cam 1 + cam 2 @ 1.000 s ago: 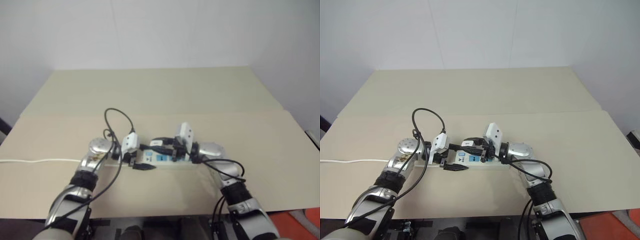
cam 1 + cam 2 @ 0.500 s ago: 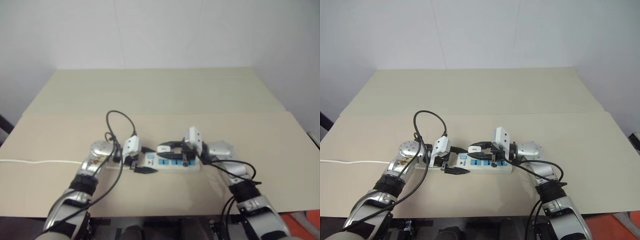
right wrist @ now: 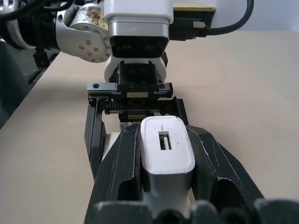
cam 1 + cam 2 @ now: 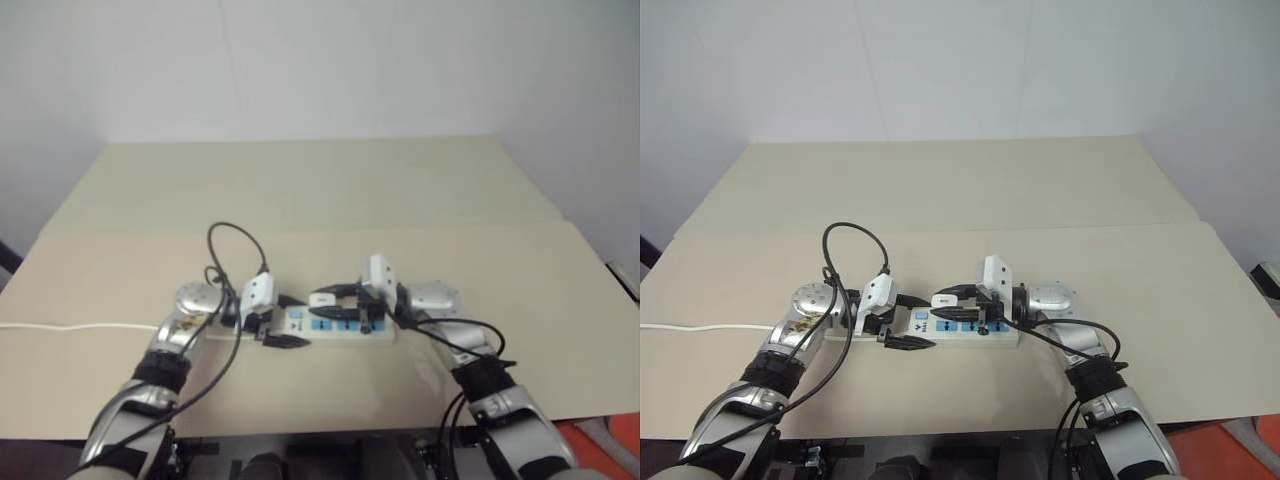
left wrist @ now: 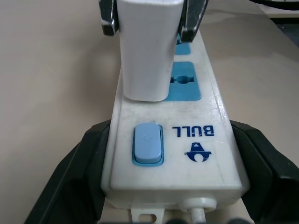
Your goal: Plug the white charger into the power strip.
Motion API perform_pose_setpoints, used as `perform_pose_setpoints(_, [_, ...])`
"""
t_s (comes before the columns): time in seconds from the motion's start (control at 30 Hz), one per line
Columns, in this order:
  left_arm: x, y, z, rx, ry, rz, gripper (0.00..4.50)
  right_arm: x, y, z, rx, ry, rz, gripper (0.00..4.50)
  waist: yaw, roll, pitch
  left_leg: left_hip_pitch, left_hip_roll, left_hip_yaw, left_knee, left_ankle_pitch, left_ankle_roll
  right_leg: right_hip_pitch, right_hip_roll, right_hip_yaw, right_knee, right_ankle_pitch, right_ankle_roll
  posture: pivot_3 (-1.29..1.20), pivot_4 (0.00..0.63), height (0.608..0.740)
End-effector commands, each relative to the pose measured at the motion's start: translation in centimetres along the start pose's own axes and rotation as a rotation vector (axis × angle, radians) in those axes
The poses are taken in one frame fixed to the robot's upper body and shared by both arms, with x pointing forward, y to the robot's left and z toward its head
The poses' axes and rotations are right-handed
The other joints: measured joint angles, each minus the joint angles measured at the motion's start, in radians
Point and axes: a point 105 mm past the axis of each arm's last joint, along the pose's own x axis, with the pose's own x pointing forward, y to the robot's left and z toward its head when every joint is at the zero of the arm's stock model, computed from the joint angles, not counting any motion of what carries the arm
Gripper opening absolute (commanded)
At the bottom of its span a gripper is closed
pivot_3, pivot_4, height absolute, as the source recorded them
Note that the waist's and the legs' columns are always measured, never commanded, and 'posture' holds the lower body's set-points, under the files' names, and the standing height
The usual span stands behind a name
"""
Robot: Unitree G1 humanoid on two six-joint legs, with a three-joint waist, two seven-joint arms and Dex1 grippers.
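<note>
Against the frames from a second ago, we see the power strip (image 4: 960,330) less covered: the right gripper (image 4: 952,297) has drawn toward the right of the head-camera picture, so more blue socket faces show between the two wrists. The white charger (image 5: 148,51) now stands over the socket face nearest the switch end. In the left wrist view its base meets the strip's top, but we cannot tell whether the prongs are fully home. We judge the insertion to be at or near seating, needing a straight push down.

The right jaws are clamped on the charger's sides. The left gripper (image 4: 902,322) has its jaws closed around the strip's switch end, bracing it on the counter (image 4: 940,190).

The strip lies low in the middle of the head-camera frame, its long axis running left to right, its switch end and cord toward the left. The charger stands upright, long axis vertical, prong end down, its port face turned toward the right wrist camera.
</note>
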Motion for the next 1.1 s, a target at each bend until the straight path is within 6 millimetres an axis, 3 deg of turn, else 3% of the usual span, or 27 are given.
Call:
perform_pose_setpoints(0.03, [-0.4, -0.6, -0.9, -0.022, 0.041, -0.022, 3.29, 0.5, 0.4, -2.0, 0.067, 0.079, 0.007, 1.13, 0.0, 0.0, 0.0, 0.001, 0.0, 0.0, 0.0, 0.0, 0.0, 0.0, 0.0, 0.0, 0.0, 0.0, 0.0, 0.0, 0.15, 0.74])
perform_pose_setpoints(0.37, [-0.9, -0.5, -0.9, -0.018, 0.039, 0.005, 3.29, -1.8, -0.1, -3.8, 0.104, 0.146, -0.023, 1.13, 0.0, 0.0, 0.0, 0.002, 0.001, 0.0, 0.0, 0.0, 0.0, 0.0, 0.001, 0.001, 0.001, -0.001, -0.002, 0.0, 0.15, 0.74])
perform_pose_setpoints(0.63, [-0.7, -0.5, -0.8, -0.02, 0.028, 0.008, 3.29, -0.6, 0.2, -2.9, 0.108, 0.105, 0.009, 1.13, 0.001, 0.0, 0.0, 0.002, 0.001, 0.0, 0.0, 0.0, 0.0, 0.0, 0.001, 0.001, 0.001, -0.001, -0.002, 0.0, 0.15, 0.74])
perform_pose_setpoints(1.03, [-1.0, -0.5, -0.9, -0.022, 0.032, 0.016, 3.29, -1.4, 0.2, -3.3, 0.124, 0.104, -0.016, 1.13, 0.002, 0.0, 0.0, 0.002, 0.001, 0.0, -0.001, 0.0, 0.0, 0.0, 0.001, 0.001, 0.0, -0.001, -0.002, 0.0, 0.15, 0.74])
perform_pose_setpoints(1.1, [-1.0, -0.4, -0.8, -0.021, 0.031, 0.017, 3.29, -1.3, 0.1, -3.1, 0.117, 0.097, -0.021, 1.86, 0.002, 0.0, 0.0, 0.002, 0.001, 0.0, -0.001, 0.0, 0.0, 0.0, 0.001, 0.001, 0.0, -0.001, -0.002, 0.0, 0.15, 0.74])
